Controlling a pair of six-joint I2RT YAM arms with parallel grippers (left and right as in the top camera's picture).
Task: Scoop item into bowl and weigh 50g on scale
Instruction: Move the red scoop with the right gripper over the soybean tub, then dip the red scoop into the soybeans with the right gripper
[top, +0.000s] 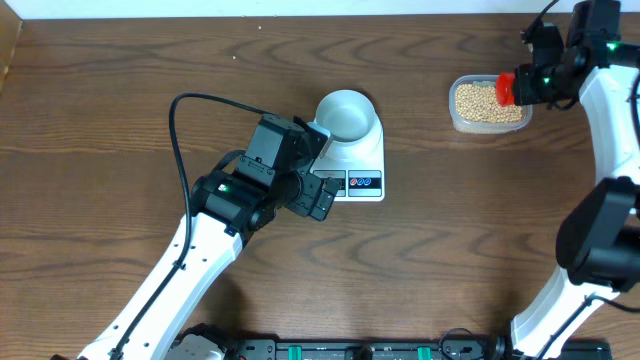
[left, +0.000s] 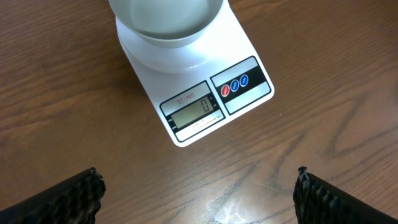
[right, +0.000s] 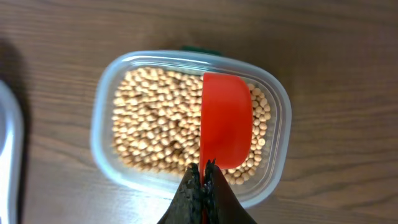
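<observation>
The pale bowl (top: 346, 113) sits empty on the white scale (top: 356, 155); in the left wrist view the scale (left: 205, 81) shows 0 on its display under the bowl (left: 166, 22). My left gripper (top: 322, 196) is open, just in front of the scale's display end; its fingers (left: 198, 193) frame bare table. The beans (top: 488, 102) fill a clear tub (top: 456, 120) at the right. My right gripper (right: 203, 171) is shut on a red scoop (right: 227, 121), held on edge over the beans (right: 155, 121). The scoop also shows overhead (top: 506, 88).
The clear tub's rim (right: 102, 112) stands on the wood table near the right edge. A black cable (top: 180, 130) loops from the left arm over the table. A pale object's edge (right: 9, 149) shows at the left of the right wrist view.
</observation>
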